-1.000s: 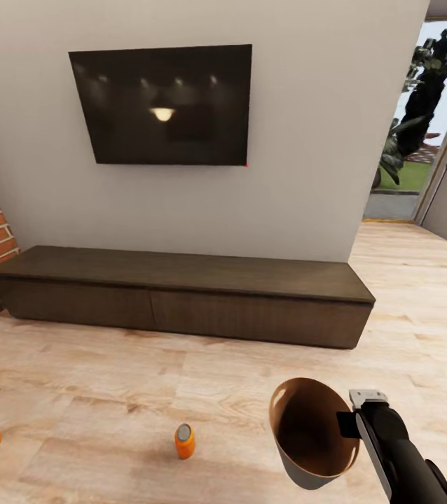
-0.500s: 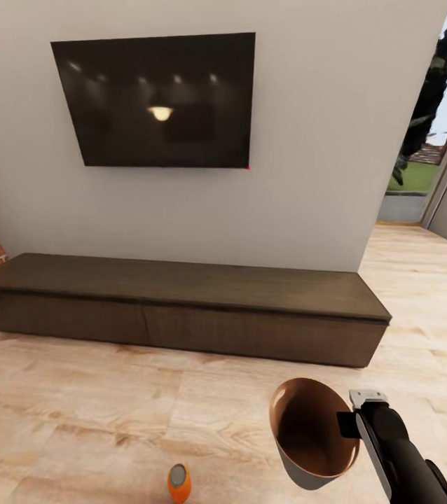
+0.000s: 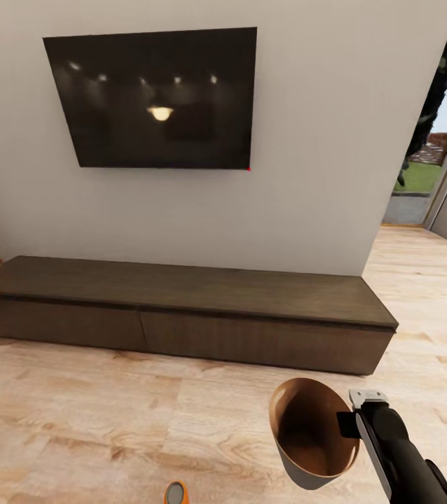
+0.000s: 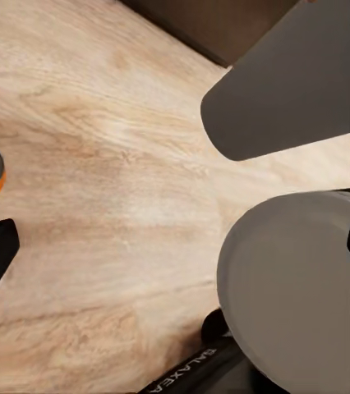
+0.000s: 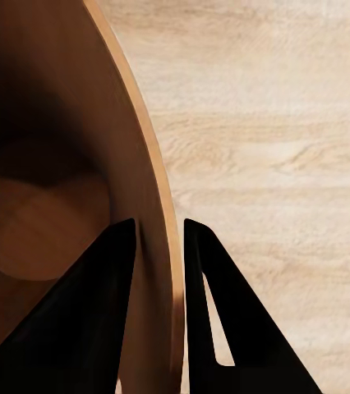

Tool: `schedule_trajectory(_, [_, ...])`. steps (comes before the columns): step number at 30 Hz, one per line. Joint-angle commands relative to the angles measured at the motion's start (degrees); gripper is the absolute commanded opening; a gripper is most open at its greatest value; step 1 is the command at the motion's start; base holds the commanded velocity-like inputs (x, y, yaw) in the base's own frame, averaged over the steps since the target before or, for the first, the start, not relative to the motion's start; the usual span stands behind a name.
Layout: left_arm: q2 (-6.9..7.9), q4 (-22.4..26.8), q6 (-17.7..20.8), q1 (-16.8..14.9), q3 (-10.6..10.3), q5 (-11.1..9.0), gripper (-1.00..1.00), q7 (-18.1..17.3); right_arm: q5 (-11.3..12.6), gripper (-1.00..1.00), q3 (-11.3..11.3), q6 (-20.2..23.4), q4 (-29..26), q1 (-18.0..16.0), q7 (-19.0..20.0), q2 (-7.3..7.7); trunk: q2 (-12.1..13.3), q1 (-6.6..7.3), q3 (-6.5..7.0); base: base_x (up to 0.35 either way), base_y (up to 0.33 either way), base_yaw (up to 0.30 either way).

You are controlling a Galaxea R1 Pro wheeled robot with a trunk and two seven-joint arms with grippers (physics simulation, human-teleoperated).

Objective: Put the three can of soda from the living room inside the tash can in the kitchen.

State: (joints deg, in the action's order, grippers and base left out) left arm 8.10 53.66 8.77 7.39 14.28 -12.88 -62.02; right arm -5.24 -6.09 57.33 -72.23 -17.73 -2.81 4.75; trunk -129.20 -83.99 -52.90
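Wood floor [image 3: 76, 434], TV [image 3: 153, 98] above cabinet [image 3: 181, 311]; right claw [image 5: 160, 246] pinching bin [image 3: 311, 434] rim; left claw unclear.

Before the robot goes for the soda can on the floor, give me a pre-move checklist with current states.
1. Right end effector pinching the trash can wall: ok, one finger inside the rim, one outside.
2. Trash can interior empty: ok in the right wrist view.
3. Soda can within sight: ok, upright on the wood floor, cut off at the head view's lower edge.
4. Left end effector open for the grasp: cannot tell.
5. Other two cans located: cannot tell.
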Motion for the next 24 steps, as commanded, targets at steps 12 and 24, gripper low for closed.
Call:
schedule_trajectory(12, [-12.18,-15.6,0.1,-20.6,-12.7,2.7,1.00,58.4,0.5,-1.00,0.1,0.0,0.2,0.0,0.0,-0.33,0.0,0.00,0.01,0.003,0.000,0.000])
schedule_trajectory(24, [-16.14,-27.5,-0.1,-31.4,-14.5,3.4,1.00,60.3,0.5,-1.00,0.1,0.0,1.4,0.0,0.0,-0.27,0.0,0.00,0.01,0.000,0.000,0.000])
